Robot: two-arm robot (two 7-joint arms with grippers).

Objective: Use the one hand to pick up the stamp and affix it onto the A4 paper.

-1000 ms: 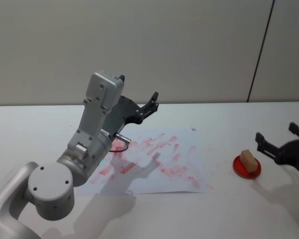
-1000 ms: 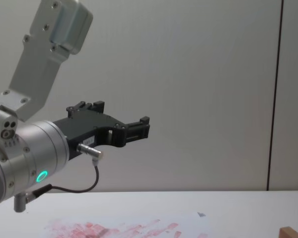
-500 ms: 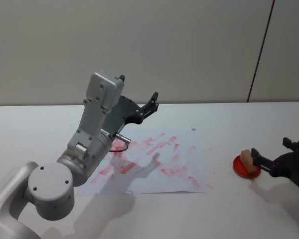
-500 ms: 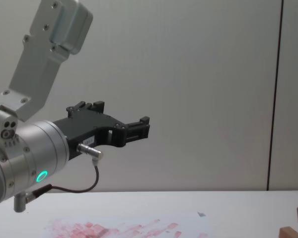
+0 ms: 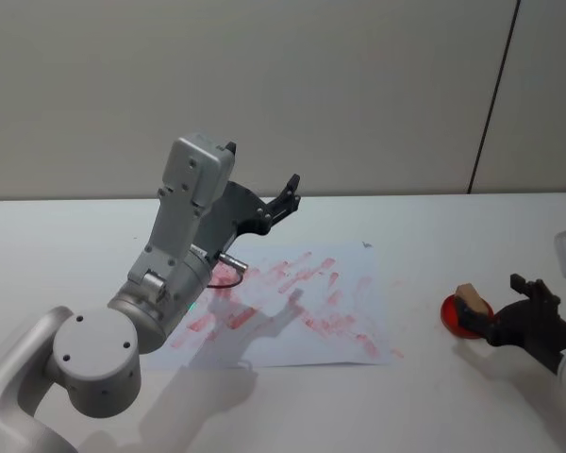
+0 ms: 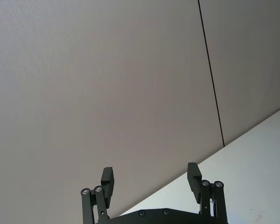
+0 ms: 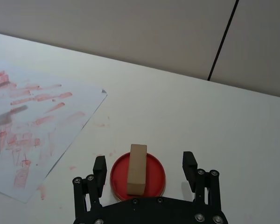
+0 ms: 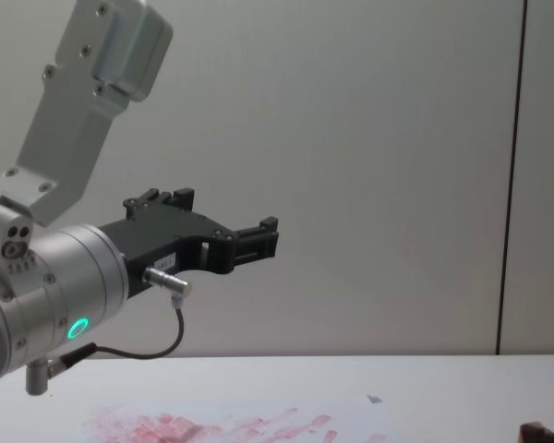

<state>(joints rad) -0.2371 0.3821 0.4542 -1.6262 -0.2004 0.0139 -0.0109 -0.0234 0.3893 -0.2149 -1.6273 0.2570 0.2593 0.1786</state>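
White worktop (image 5: 424,236) runs out ahead of me, and nearest on my right is the right tool (image 7: 144,161), its fingers spread wide and holding nothing. The stamp (image 7: 137,169) stands between them on a round red ink pad (image 7: 155,179), with a gap on each side. It sits nearer one finger than the other. I cannot tell from the wrist view how low the fingers hang against the block.

That is my first worry. If I close from here, the nearer finger meets the wood first and could shove it across the inked surface or tip it. If the tool is too high, I would catch only the top edge, and the block could twist out on the lift. The pad itself is loose on the worktop, so it may slide under a sideways push, or cling to the stamp and come up with it.

Farther off to the left lies the A4 paper (image 5: 292,311), already thick with red prints. A tilted stamp would print only along one edge, and any drag on landing would smear it or shift the sheet.

Beyond that, the left tool (image 6: 150,171) hangs raised and open above the paper's far-left part, so I would keep the carry clear of it. Behind everything is the plain wall (image 5: 358,94).
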